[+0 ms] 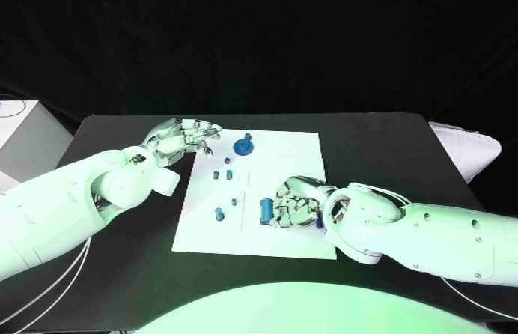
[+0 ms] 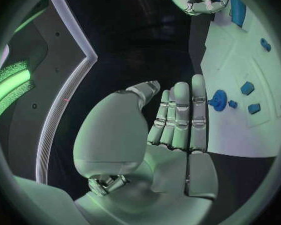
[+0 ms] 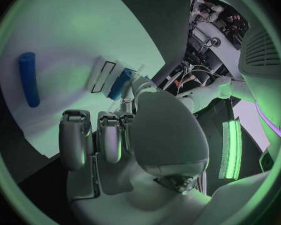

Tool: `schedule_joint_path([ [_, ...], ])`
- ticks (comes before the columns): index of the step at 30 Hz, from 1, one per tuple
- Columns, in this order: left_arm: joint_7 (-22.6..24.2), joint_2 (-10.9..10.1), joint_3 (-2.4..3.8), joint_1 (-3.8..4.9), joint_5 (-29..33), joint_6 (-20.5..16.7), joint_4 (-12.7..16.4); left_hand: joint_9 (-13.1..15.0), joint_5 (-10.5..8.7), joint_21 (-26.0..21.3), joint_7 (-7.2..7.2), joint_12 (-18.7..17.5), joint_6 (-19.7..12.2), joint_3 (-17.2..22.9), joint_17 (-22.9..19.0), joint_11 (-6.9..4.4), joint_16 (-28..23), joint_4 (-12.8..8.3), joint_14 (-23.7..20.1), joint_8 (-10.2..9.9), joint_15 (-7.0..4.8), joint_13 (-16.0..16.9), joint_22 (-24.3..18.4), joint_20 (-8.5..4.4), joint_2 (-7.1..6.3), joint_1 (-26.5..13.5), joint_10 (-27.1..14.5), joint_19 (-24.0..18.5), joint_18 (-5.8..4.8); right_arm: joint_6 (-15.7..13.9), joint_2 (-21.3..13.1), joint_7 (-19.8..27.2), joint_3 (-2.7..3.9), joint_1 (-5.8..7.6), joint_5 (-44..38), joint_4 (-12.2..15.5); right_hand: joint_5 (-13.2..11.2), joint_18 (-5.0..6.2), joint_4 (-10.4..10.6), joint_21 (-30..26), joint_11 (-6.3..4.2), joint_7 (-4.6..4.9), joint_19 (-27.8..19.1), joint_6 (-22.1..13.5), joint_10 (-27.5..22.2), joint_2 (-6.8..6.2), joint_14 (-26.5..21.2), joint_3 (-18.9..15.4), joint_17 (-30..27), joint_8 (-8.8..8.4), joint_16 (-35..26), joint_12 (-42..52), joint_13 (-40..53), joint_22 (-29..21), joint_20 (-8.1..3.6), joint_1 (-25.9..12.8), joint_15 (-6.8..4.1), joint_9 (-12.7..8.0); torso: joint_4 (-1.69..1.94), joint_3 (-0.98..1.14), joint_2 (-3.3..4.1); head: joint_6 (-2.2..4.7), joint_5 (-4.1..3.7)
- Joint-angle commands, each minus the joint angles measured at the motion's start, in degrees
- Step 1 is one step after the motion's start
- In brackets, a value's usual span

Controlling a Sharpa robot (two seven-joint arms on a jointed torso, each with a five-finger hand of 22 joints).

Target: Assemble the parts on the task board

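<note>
The right hand (image 1: 293,203) is hovering low over the near right part of the board (image 1: 291,143), fingers curled down just beside a blue cylinder (image 1: 266,209) lying flat on the white surface. In the right wrist view another blue piece (image 3: 120,84) is showing at the fingertips (image 3: 129,92), by a small slot in the board; whether it is being pinched or only touched, I cannot tell.

The left hand (image 1: 178,138) is waiting at the board's far left corner with fingers straight and side by side, holding nothing, near the blue round part (image 1: 244,147) standing on the board. Smaller blue pieces (image 1: 222,174) are lying mid-board.

To do this step well, the right hand should probably be lining the piece up squarely with its slot before pressing, keeping it upright and easing down without nudging the cylinder. Steadying the board's edge with the left hand might help keep it from sliding on the tabletop (image 1: 378,135).
</note>
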Motion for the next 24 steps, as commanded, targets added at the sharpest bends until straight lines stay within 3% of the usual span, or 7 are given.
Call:
schedule_joint_path([
  [1, 0.02, 0.1, 0.02, -0.01, -0.07, 1.07, 0.06, -0.1, -0.07, -0.18, 0.11, 0.28, -0.44, -0.05, 0.02, 0.11, -0.05, 0.26, -0.41, 0.24, -0.04, -0.06, -0.13, -0.03, 0.13, -0.56, -0.51, 0.29, 0.87, 2.82, -0.03, 1.52, 0.01, -0.03, 0.68, 0.07, -0.58, -0.61, 0.13, 0.09, -0.17, 0.07, 4.74, -0.13, 5.99, -1.2, 6.18, 0.31, 15.09, 0.28, 0.23, 0.2, 15.1, 12.53, -0.29, -0.72, -0.35, 0.19, -0.03, -0.03, -0.03, 0.01, -0.11],
  [5, -0.02, 0.07, 0.02, -0.01, -0.07, 1.06, 0.05, -0.1, -0.07, -0.18, 0.11, 0.28, -0.44, -0.05, 0.02, 0.11, -0.05, 0.26, -0.41, 0.24, -0.04, -0.06, -0.13, -0.03, 0.13, -0.56, -0.51, 0.29, 0.87, 2.93, -0.07, 1.68, 0.01, -0.03, 0.97, 0.16, -1.86, -0.59, 0.2, -0.05, -0.08, 0.16, 4.7, -0.13, 5.99, -1.79, 6.18, 0.37, 15.09, 0.47, 0.23, 0.2, 15.1, 12.49, -0.22, -1.85, -0.27, 0.47, 0.01, -0.05, -0.02, 0.01, -0.08],
  [8, -0.03, 0.05, 0.02, -0.01, -0.07, 1.06, 0.06, -0.1, -0.07, -0.18, 0.11, 0.28, -0.44, -0.05, 0.02, 0.11, -0.05, 0.26, -0.41, 0.24, -0.04, -0.06, -0.13, -0.03, 0.13, -0.56, -0.51, 0.29, 0.87, 2.48, -0.13, 1.52, 0.01, -0.03, 0.96, 0.18, -4.3, -0.57, 0.22, -0.13, -0.03, 0.22, 4.69, -0.1, 5.99, -1.98, 6.18, 0.06, 15.09, 0.71, 0.23, 0.2, 15.1, 12.48, -0.16, -3.05, -0.2, 0.79, 0.01, -0.03, 0.0, 0.01, -0.08],
  [18, 0.01, 0.05, 0.02, -0.01, -0.07, 1.05, 0.05, -0.1, -0.07, -0.18, 0.11, 0.28, -0.44, -0.05, 0.02, 0.11, -0.05, 0.26, -0.41, 0.24, -0.04, -0.06, -0.13, -0.03, 0.13, -0.56, -0.51, 0.29, 0.87, 0.13, -0.53, 1.19, 0.01, -0.05, 0.48, 0.42, -4.51, -0.59, 0.21, -0.03, -0.06, 0.14, 4.72, -0.06, 5.99, -1.46, 6.18, 0.31, 15.09, 0.79, 0.23, 0.2, 15.1, 12.54, -0.15, -3.21, -0.22, 0.91, -0.02, -0.01, -0.03, 0.01, -0.15],
  [22, 0.06, 0.05, 0.02, -0.01, -0.07, 1.06, 0.08, -0.11, -0.06, -0.24, 0.11, 0.31, -0.47, -0.06, 0.02, 0.11, -0.05, 0.31, -0.43, 0.28, -0.04, -0.08, -0.18, -0.03, 0.13, -0.48, -0.56, 0.33, 0.88, -2.42, -1.85, 2.18, 0.12, -0.05, 2.62, 1.66, -3.95, -0.53, 0.28, -0.33, -0.02, 0.24, 4.65, -0.31, 5.99, -1.4, 6.18, 0.25, 15.09, 0.73, 0.23, 0.2, 15.1, 12.41, -0.15, -3.92, -0.21, 0.98, 0.03, 0.0, -0.02, 0.01, -0.16],
  [24, 0.14, 0.03, 0.02, -0.02, -0.07, 1.02, 0.08, -0.11, -0.06, -0.24, 0.11, 0.31, -0.47, -0.06, 0.02, 0.11, -0.05, 0.31, -0.43, 0.28, -0.04, -0.08, -0.18, -0.03, 0.13, -0.48, -0.56, 0.33, 0.88, -4.11, -3.01, 3.25, 0.31, -0.01, 5.57, 2.56, -3.33, -0.45, 0.24, -0.78, 0.43, 0.87, 4.54, -2.07, 5.99, -1.37, 6.18, 0.35, 15.09, -0.61, 0.23, 0.2, 15.1, 12.22, -0.01, -4.69, 0.07, 0.54, -0.01, 0.01, -0.06, 0.01, -0.2],
])
